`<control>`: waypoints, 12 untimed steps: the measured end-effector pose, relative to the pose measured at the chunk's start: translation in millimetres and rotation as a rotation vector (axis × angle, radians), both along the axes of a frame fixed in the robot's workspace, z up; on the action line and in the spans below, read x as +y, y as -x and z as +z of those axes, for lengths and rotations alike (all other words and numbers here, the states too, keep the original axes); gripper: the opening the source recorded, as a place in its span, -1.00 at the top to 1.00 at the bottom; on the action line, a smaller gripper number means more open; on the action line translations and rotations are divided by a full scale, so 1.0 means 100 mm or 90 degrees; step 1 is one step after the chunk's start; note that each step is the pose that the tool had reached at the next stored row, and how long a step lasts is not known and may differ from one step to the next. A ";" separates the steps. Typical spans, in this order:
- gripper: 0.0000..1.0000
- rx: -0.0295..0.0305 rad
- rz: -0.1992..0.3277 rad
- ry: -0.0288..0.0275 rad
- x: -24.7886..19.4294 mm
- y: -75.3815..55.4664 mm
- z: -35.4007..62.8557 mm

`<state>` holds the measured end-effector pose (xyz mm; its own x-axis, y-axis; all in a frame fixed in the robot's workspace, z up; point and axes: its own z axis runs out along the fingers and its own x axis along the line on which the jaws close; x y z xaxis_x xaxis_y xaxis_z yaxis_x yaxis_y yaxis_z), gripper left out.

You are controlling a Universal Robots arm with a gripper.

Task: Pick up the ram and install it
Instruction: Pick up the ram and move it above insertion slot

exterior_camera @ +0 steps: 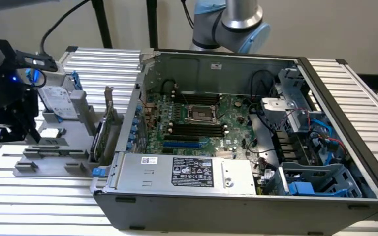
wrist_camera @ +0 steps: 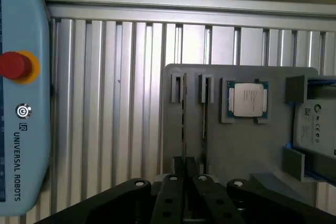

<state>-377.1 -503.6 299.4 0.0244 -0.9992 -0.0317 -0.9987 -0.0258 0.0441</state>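
From where I stand the ram (wrist_camera: pixel 184 124) is hard to read. It is held on edge in the gripper above the gray holder plate (wrist_camera: pixel 241 150), so in the wrist view it is only a thin dark line, and neither its green face nor its chips can be made out. A second stick (wrist_camera: pixel 203 124) stands just beside it in its slot, equally thin. The ends of both nearest the camera are hidden behind the gripper (wrist_camera: pixel 187 179). Its black fingers are drawn close together with only a slim gap, and the ram is clamped between them. It hovers above the plate with the ram.

On the same plate lies a square silver processor chip (wrist_camera: pixel 247 99), apart from the sticks. A hard drive (wrist_camera: pixel 315 124) beyond it is cut off by the picture edge. A blue teach pendant (wrist_camera: pixel 23 103) with a red button (wrist_camera: pixel 14 65) is also cut off.

In the exterior view the open computer case (exterior_camera: pixel 241 206) sits to the right of the plate, and its dark memory slots (exterior_camera: pixel 196 130) are visible on the motherboard. The arm's wrist (exterior_camera: pixel 5 103) is a dark mass at the exterior view's left.
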 end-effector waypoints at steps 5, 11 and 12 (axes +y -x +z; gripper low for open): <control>0.73 -0.0001 0.000 0.0000 0.000 -0.16 0.226; 0.73 0.0001 0.000 0.0001 0.000 -0.43 0.492; 0.73 0.0000 0.000 0.0001 0.000 -0.47 0.535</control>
